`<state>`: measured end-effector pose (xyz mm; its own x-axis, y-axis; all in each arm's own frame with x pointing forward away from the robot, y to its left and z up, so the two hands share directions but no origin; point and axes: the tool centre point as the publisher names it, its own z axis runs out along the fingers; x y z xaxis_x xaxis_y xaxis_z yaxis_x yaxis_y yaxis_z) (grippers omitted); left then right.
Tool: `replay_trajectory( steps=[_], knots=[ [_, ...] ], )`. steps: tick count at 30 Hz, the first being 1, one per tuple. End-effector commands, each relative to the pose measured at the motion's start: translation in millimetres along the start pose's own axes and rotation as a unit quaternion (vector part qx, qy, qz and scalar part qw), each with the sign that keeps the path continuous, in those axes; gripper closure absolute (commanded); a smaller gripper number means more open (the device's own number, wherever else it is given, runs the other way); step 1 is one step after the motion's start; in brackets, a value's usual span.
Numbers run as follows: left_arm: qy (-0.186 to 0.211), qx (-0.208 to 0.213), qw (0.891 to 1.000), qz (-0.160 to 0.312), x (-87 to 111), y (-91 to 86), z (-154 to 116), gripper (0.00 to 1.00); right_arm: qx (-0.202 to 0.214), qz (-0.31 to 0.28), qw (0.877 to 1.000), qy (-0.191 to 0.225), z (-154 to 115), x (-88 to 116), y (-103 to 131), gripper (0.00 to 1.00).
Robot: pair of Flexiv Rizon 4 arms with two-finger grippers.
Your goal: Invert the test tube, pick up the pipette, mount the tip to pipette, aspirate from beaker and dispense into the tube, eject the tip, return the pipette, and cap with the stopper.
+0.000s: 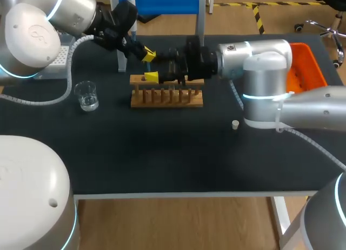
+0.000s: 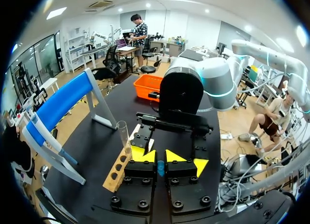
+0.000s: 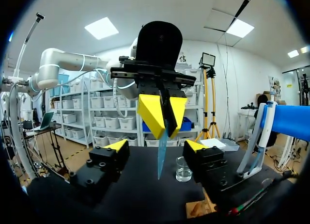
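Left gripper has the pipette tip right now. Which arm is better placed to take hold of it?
Right. The left gripper is shut on the pipette tip, and the right gripper faces it, open, one finger on each side of the tip; it likely only needs to close.

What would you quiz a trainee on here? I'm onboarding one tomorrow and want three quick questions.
1. Fill in: the pipette tip hangs from the ___ gripper.
2. True or false: the right gripper is shut on the pipette tip.
3. Where is the stopper? A in the rack; B on the table; C in the beaker.
Key: 1 left gripper; 2 false, it is open; 3 B.
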<state>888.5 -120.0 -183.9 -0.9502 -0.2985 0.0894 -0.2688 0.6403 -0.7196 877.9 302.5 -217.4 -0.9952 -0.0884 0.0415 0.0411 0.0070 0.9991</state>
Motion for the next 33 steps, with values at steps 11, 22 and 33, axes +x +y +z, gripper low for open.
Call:
replay_trajectory(
  steps=[11,22,33],
  knots=[
    [0.001,-0.003,1.0,-0.001,-0.3,-0.7,-1.4,1.0,-0.001,0.002,1.0,0.0,5.1,-3.1,-1.5,1.0],
    [0.001,-0.003,1.0,-0.001,-0.3,-0.7,-1.4,0.0,-0.003,-0.001,1.0,-0.002,0.2,-2.7,0.4,1.0],
    [0.001,-0.003,1.0,-0.001,-0.3,-0.7,-1.4,0.0,-0.007,0.003,1.0,-0.011,-54.7,17.9,-4.1,1.0]
  ],
)
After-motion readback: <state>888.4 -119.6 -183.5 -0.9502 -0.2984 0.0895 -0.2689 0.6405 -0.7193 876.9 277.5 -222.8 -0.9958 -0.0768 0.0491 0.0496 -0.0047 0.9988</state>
